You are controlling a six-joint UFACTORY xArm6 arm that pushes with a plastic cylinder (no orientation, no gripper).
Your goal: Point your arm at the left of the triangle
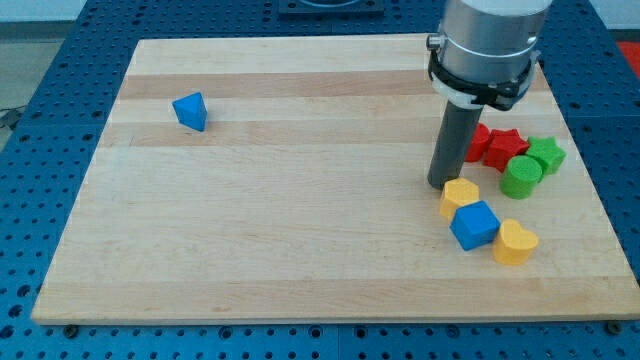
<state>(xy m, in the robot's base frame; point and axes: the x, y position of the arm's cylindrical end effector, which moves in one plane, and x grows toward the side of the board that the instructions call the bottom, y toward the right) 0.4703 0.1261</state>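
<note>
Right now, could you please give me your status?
My tip beside yellow block, view's right. Blue triangle far off, upper left. Path between unobstructed.

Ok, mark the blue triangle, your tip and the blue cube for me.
blue triangle (190,110), camera view, middle of its top face.
my tip (441,186), camera view, very end of the rod on the board.
blue cube (474,224), camera view, middle of its top face.

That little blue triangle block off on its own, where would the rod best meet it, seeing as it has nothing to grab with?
It cannot grip, only touch or push. For this task, my tip should come to the blue triangle on its face toward the view's left. That side looks open, with bare wooden board around it. The tip now stands far toward the view's right, beside the yellow block.
</note>
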